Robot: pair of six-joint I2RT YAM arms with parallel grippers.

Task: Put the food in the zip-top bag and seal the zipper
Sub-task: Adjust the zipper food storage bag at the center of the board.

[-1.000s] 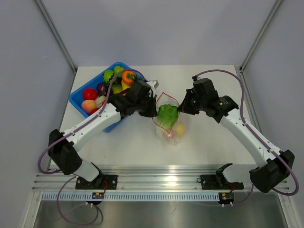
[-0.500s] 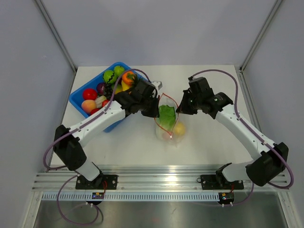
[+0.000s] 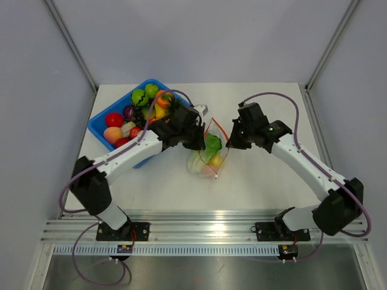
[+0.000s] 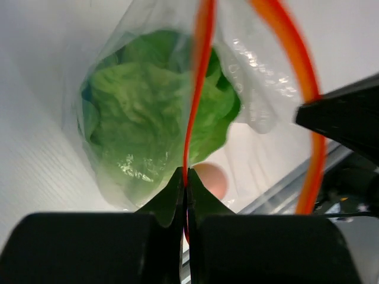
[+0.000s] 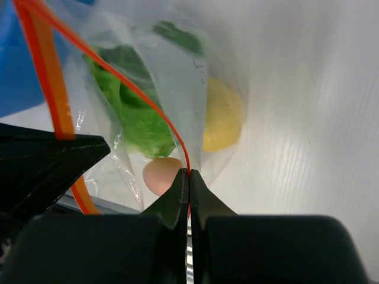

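Note:
The clear zip-top bag (image 3: 204, 162) hangs between both grippers at the table's middle. Inside it are green lettuce (image 3: 211, 145), a yellow piece (image 5: 222, 116) and a peach-coloured piece (image 5: 161, 174). My left gripper (image 3: 198, 140) is shut on the red-orange zipper strip (image 4: 195, 106) at the bag's left lip. My right gripper (image 3: 230, 140) is shut on the strip (image 5: 151, 106) at the right lip. The bag's mouth is narrow between them. The lettuce (image 4: 148, 118) fills the left wrist view. The small slider tab shows at the strip's bottom point.
A blue bin (image 3: 101, 125) with several more toy fruits and vegetables stands at the back left, right behind my left arm. An aluminium rail (image 3: 205, 229) runs along the table's near edge.
The left gripper has moved slightly right, closer to the right gripper, with the bag's left lip, narrowing the mouth. The bag and its food have shifted left and lean that way.

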